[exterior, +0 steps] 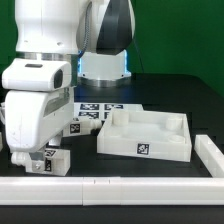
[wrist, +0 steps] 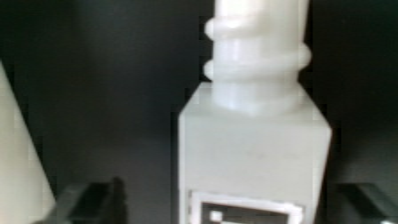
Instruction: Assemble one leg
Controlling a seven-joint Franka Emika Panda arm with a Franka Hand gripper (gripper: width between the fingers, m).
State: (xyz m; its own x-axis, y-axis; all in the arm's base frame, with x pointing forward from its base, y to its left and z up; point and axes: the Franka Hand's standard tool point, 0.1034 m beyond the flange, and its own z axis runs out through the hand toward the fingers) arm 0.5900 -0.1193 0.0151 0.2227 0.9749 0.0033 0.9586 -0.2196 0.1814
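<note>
A leg (wrist: 258, 140) lies on the black table between my fingers, a white oblong block with a ringed round peg (wrist: 254, 45) at one end and a tag on its upper face. My gripper (wrist: 231, 205) is open and straddles the middle of the block. The dark fingers (wrist: 98, 200) stand on each side, with a gap showing on at least one side. In the exterior view my gripper (exterior: 35, 158) is low at the table on that view's left, over the tagged leg (exterior: 57, 160).
The large white tray-like piece (exterior: 145, 135) stands in the middle. The marker board (exterior: 105, 107) lies behind it. More tagged blocks (exterior: 78, 126) sit beside my hand. A white rail (exterior: 130, 183) runs along the front and right edges. Another white part (wrist: 15, 150) lies close beside the leg.
</note>
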